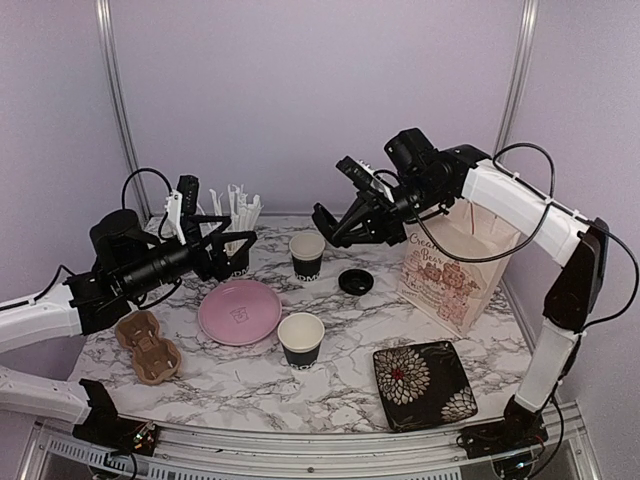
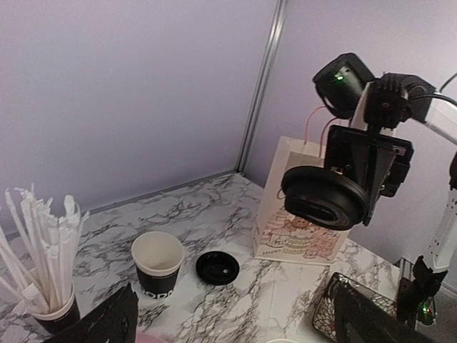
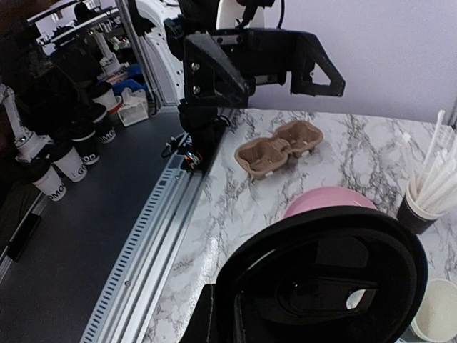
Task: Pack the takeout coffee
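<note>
Walls (image 1: 300, 100): plain lilac panels, joined by metal posts (image 1: 117, 100).
Bench (image 1: 330, 400): white-and-grey marbled top.
Near edge: slotted metal rail (image 3: 139, 236).

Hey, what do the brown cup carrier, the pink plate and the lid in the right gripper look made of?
Cup carrier: likely molded paper pulp, matte tan with soft rounded wells. Pink plate: smooth with a faint sheen, plastic or glazed ceramic; hard to tell which. Lid in the right gripper: probably thin black plastic, slightly glossy with crisp molded rings.

Two cups (image 1: 306, 258) (image 1: 300, 342), two lids (image 1: 355, 282) (image 2: 325, 196), two plates (image 1: 240, 312) (image 1: 422, 382) — one carrier (image 1: 148, 347), one bag (image 1: 450, 275), one straw cup (image 2: 50, 318).
</note>
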{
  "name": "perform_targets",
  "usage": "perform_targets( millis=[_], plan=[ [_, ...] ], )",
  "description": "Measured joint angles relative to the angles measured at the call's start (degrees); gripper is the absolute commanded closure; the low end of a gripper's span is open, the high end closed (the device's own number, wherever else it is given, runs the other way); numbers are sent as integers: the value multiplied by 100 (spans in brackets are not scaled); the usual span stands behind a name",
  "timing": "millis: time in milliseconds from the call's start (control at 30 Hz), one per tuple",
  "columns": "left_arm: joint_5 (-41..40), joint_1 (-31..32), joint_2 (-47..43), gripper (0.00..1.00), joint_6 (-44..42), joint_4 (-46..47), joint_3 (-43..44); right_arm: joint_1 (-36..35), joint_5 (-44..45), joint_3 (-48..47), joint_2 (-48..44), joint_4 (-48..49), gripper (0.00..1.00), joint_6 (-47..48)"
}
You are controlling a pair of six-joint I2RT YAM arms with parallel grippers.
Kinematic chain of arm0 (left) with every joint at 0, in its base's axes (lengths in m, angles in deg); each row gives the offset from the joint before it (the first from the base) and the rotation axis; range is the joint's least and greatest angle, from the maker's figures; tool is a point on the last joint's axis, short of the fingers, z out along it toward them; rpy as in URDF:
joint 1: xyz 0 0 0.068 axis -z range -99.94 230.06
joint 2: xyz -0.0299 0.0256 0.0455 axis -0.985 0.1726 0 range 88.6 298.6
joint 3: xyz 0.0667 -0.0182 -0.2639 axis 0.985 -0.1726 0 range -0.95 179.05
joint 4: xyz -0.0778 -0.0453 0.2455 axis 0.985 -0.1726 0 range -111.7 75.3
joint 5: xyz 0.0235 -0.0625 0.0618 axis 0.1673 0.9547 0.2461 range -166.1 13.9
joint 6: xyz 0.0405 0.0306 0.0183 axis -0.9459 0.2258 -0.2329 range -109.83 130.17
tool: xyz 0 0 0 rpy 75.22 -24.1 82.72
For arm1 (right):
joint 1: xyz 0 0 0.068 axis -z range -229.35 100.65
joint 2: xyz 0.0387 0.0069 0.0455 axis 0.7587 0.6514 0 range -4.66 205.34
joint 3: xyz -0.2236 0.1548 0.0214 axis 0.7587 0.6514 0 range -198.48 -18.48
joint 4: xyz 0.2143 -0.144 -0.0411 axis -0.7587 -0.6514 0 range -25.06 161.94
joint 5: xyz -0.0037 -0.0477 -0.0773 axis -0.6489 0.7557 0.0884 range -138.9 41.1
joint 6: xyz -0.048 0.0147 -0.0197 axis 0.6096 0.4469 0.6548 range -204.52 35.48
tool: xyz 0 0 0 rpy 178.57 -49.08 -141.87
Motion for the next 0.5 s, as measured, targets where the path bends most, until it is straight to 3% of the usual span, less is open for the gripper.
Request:
perform_targets(
  millis=[233, 500],
  plan=[
    [4, 964, 22, 7, -503, 1482, -457, -96, -1648, 442, -138, 844, 100, -688],
    [-387, 1718, 931, 7, -1274, 2492, -413, -551, -2046, 608, -236, 1408, 100, -1276]
  ],
)
